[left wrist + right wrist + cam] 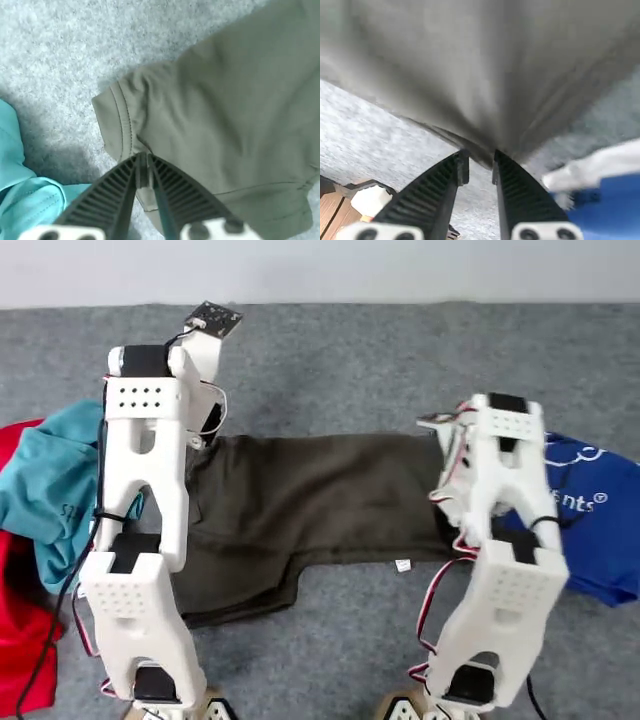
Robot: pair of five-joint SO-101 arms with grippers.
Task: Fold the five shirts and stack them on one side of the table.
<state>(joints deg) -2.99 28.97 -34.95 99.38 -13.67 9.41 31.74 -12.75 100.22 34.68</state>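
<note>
High view: olive shirt [320,500] spread across the middle of the grey bench [350,360], between the two arms, creased along its near edge. Left arm [150,500] over the shirt end nearest the teal shirt [50,480]. Right arm [500,530] over the opposite end, beside the blue shirt [595,515]. Teal shirt bunched at the bench edge, lying partly on a red shirt [20,640]. Blue shirt crumpled at the other side; touching the olive shirt or merely beside it, cannot tell. Small white tag [403,565] at the olive shirt's near edge.

Left wrist view: left claw [144,162] pinched narrow on the olive shirt [225,100] at a sleeve, right by the stitched hem [117,125]. Fabric caught between the ribbed fingers [115,195]. Remainder of the shirt flat on the bench [75,45]. Teal shirt [25,205] near, apart from the sleeve.

Right wrist view: right claw [479,162] narrow, clamped on a fold of the olive shirt [485,65]. Fabric taut and raised above the bench [370,130]. Blue shirt [612,205] just beside the claw.
</note>
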